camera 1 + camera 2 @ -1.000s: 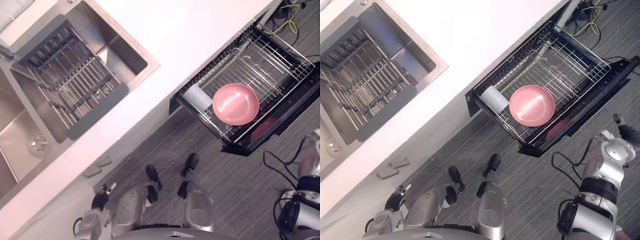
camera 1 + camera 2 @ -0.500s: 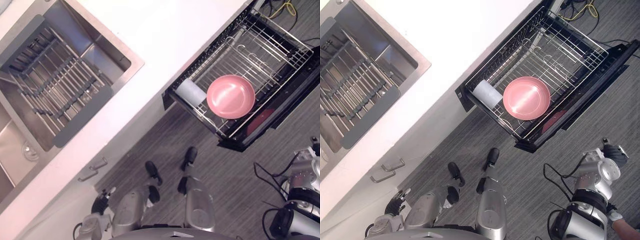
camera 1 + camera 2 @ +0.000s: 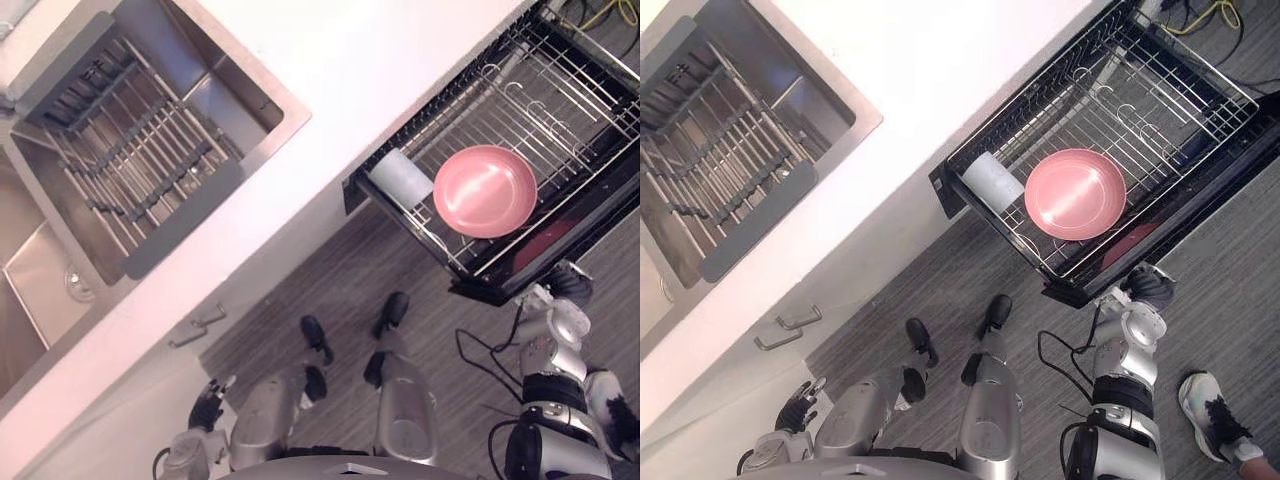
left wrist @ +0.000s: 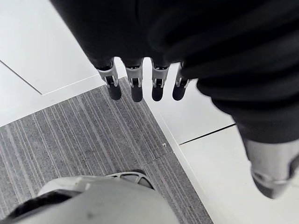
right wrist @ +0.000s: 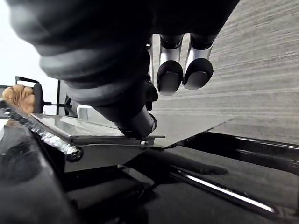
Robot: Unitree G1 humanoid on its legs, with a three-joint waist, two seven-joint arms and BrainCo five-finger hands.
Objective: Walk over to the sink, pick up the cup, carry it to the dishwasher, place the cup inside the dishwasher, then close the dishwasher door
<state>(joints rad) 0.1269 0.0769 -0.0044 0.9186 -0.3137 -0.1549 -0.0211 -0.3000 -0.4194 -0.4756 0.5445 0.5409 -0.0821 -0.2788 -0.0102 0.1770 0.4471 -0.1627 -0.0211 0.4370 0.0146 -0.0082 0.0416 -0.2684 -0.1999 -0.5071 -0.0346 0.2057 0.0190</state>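
Pink bowl [image 3: 485,190]; pale whitish cup [image 3: 400,178]; black dishwasher door [image 3: 1212,195]; grey striped floor [image 3: 330,275]; white counter [image 3: 380,60].

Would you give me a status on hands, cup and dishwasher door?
Left hand open, idle low. Right hand closed at black dishwasher door edge. Pale cylindrical cup lying in wire rack beside pink bowl. Rack out over open door.
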